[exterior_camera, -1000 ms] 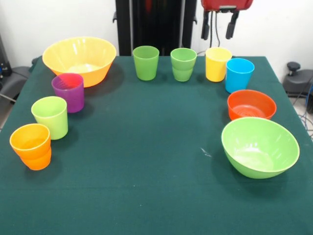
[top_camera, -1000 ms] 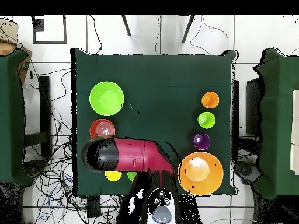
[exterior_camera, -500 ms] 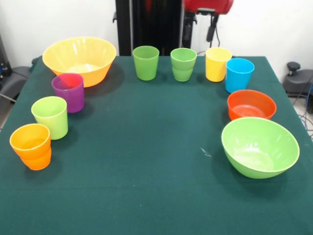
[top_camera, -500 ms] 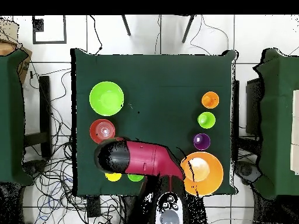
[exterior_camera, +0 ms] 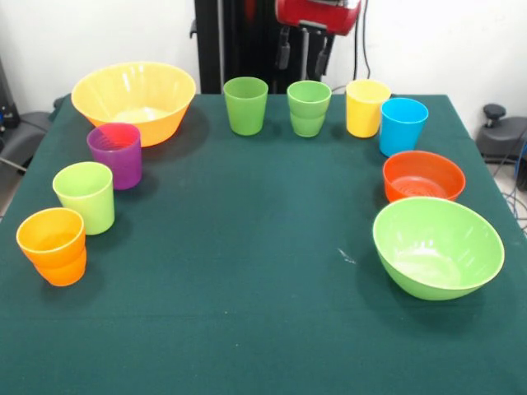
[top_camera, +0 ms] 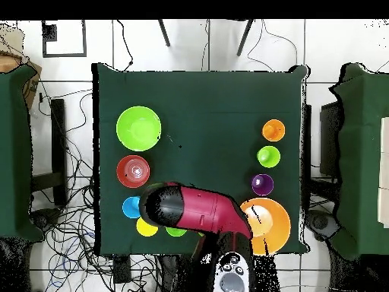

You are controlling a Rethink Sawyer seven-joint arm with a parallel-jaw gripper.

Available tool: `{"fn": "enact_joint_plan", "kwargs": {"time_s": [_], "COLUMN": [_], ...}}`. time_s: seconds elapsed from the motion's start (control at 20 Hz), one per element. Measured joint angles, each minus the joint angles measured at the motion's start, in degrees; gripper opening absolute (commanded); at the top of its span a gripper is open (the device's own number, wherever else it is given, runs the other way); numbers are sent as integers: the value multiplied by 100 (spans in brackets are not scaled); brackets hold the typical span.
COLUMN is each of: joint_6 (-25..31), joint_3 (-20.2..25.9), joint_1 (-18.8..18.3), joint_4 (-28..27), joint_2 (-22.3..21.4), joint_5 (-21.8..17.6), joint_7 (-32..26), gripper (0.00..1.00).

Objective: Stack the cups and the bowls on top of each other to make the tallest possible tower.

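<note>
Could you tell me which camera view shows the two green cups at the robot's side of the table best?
The front view: both green cups stand in full sight, upright and apart. In the overhead view the arm covers them, leaving only a green sliver at its edge.

Four cups (exterior_camera: 246, 105) along table's (exterior_camera: 247, 288) far edge, bowls (exterior_camera: 437, 247) right, three cups left

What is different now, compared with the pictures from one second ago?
Only the arm moved. In the front view the gripper swept leftward along the table's far edge, from above the yellow cup to above the darker green cup. Its fingers hang open and hold nothing. Every cup and bowl stayed where it was.
</note>
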Motion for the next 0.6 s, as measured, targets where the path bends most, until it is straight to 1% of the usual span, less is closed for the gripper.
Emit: {"fn": "enact_joint_plan", "kwargs": {"time_s": [0.6], "joint_6": [-36], "joint_3": [-46], "joint_1": [-279], "joint_4": [-3], "joint_2": [119], "joint_5": [0], "joint_7": [0], "gripper": [100]}}
